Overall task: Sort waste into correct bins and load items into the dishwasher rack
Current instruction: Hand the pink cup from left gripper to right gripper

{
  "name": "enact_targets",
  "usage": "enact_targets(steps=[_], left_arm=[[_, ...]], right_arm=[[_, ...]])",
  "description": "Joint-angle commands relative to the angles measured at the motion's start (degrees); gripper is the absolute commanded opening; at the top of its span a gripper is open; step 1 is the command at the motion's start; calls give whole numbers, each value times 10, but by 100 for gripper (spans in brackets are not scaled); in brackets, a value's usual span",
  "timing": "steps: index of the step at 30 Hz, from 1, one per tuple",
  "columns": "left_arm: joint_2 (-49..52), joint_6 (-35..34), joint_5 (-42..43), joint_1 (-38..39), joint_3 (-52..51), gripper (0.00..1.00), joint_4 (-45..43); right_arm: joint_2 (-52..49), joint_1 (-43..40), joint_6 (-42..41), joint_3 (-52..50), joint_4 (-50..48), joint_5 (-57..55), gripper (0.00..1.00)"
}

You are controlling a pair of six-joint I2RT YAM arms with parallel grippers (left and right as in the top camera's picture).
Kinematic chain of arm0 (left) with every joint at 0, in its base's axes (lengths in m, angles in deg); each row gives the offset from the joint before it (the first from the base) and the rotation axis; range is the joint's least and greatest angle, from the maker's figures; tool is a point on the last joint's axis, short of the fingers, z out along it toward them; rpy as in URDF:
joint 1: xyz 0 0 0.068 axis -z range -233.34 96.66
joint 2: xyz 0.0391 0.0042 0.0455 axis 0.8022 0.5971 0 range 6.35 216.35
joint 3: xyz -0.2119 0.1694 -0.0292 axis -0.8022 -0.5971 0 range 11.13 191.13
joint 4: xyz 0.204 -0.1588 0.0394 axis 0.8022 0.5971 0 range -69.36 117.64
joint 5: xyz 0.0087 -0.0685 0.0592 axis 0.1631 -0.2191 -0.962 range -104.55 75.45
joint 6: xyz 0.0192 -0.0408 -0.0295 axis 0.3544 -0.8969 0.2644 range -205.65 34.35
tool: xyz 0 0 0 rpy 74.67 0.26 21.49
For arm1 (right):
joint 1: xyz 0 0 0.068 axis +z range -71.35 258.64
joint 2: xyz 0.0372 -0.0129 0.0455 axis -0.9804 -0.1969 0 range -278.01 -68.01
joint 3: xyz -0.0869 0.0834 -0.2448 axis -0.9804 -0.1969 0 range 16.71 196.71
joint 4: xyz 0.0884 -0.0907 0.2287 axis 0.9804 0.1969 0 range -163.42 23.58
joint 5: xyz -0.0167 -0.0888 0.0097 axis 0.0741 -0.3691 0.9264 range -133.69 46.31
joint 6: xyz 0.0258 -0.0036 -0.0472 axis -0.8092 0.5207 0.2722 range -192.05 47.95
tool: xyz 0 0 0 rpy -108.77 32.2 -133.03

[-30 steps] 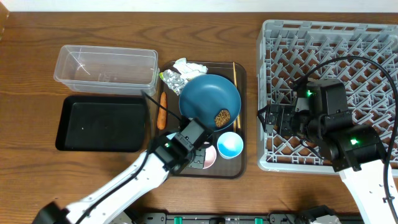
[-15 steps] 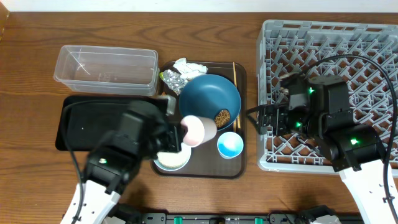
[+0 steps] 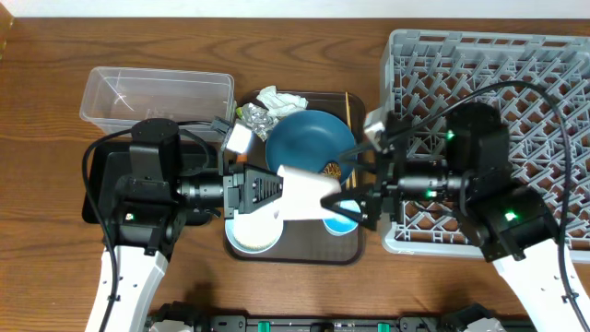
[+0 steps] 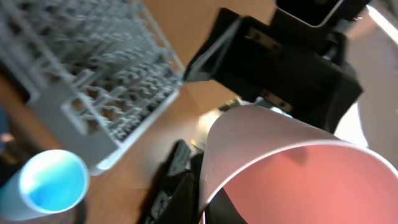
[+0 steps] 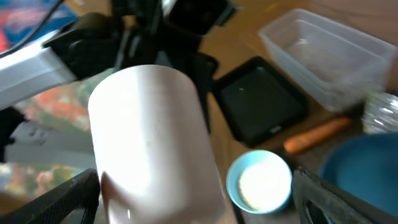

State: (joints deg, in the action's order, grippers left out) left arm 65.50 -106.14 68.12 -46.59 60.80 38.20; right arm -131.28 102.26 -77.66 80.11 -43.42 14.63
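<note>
Pink cup [image 3: 304,195] hangs sideways over the near half of the brown serving tray [image 3: 295,254]. Left gripper [image 3: 267,194] is clamped on its rim end, and the right gripper [image 3: 355,195] is spread wide round its base, not squeezing. White bowl [image 3: 253,231] and light-blue cup [image 3: 343,219] sit right underneath, with a brown food lump [image 3: 329,172] on the blue plate [image 3: 309,143].

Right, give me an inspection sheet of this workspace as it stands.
Surface: wooden table, brown serving tray at its middle.
Job's things: pink cup held sideways above the tray; blue plate carrying brown food lump; white bowl, light-blue cup and chopsticks on the tray; clear tub, black tray, dishwasher rack: nothing seen inside.
Clutter: white paper, foil wrapper, carrot beside the plate.
Grippers: left gripper shut on the pink cup; right gripper open, fingers flanking the cup's free end.
Cables: black cable looping over the rack.
Surroundings: pale wall behind the table.
</note>
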Motion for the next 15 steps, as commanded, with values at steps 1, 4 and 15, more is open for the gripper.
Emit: enact_targets(steps=[1, 4, 15], left_arm=[[-1, 12, 69, -3, 12, 6, -11], [-1, 12, 69, -3, 12, 6, -18], [-1, 9, 53, -3, 12, 43, -36]], right_arm=[[-5, 28, 10, 11, -9, 15, 88], [-14, 50, 10, 11, -7, 15, 82], [-18, 64, 20, 11, -3, 14, 53]])
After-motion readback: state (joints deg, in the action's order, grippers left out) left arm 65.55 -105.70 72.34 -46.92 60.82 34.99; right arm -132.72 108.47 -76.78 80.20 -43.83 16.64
